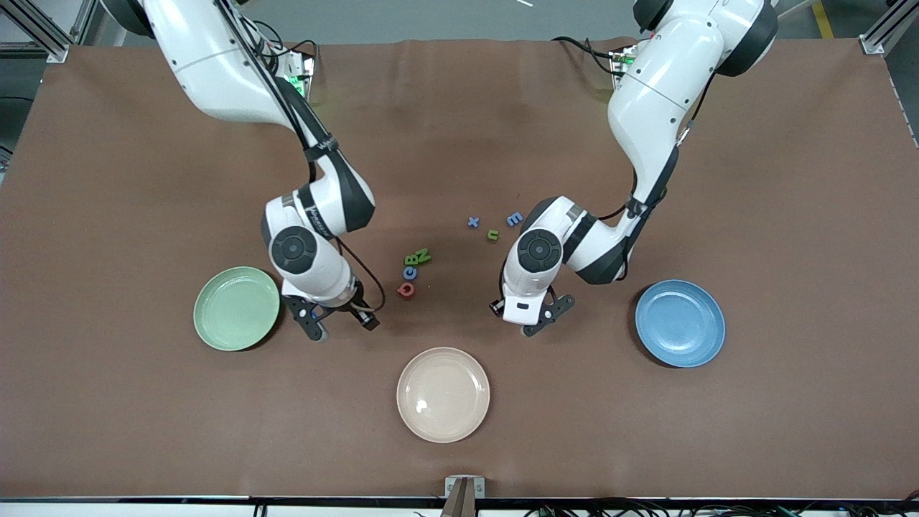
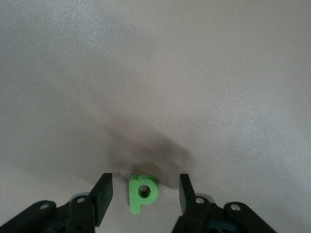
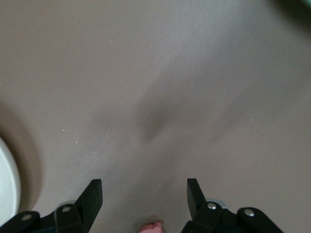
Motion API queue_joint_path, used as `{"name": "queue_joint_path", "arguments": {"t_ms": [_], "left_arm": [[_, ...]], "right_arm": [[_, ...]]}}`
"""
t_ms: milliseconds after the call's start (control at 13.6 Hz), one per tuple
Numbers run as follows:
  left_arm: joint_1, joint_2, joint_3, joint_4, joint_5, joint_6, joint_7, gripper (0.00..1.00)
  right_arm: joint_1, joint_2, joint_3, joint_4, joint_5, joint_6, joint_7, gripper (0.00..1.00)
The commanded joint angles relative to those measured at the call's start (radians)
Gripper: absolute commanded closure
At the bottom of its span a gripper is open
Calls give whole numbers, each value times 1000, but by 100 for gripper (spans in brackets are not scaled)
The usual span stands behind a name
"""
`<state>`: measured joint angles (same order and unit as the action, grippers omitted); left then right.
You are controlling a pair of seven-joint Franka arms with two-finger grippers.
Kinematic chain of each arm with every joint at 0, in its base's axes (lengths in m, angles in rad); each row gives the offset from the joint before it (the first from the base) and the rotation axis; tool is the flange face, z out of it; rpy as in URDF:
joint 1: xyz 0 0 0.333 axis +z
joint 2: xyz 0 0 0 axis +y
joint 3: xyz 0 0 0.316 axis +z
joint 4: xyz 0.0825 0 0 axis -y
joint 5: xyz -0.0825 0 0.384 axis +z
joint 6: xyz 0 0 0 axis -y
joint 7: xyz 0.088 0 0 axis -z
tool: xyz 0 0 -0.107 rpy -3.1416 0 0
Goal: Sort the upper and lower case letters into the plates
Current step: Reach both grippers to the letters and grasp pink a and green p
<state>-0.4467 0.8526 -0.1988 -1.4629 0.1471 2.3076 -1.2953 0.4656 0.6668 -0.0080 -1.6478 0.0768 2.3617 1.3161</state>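
The mint green plate lies toward the right arm's end, the blue plate toward the left arm's end; both hold nothing. Small letters lie mid-table: a green N, a blue C, a red letter, a blue x, a green n and a blue m. My left gripper is open low over the cloth, with a green lowercase p between its jaws. My right gripper is open beside the mint plate. Its wrist view shows a pink bit at the frame's edge.
A cream-beige plate lies nearer the front camera, between the two grippers, with nothing in it. A pale plate rim shows at the edge of the right wrist view. Brown cloth covers the table.
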Motion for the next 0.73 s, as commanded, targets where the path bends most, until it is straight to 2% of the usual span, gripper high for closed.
{"name": "queue_joint_path", "arguments": {"t_ms": [0,294,661], "left_arm": [[-10,10,6,21,25,3,-24,39],[-20,13,4,18,23,3,-24,48],[-18,11,18,10,31,-7,-22,87]], "right_arm": [[31,20,-10,6,0,16,61,22],[68,45,-13,5,0,21,112,25],[88,69,-13,5,0,45,141,27]]}}
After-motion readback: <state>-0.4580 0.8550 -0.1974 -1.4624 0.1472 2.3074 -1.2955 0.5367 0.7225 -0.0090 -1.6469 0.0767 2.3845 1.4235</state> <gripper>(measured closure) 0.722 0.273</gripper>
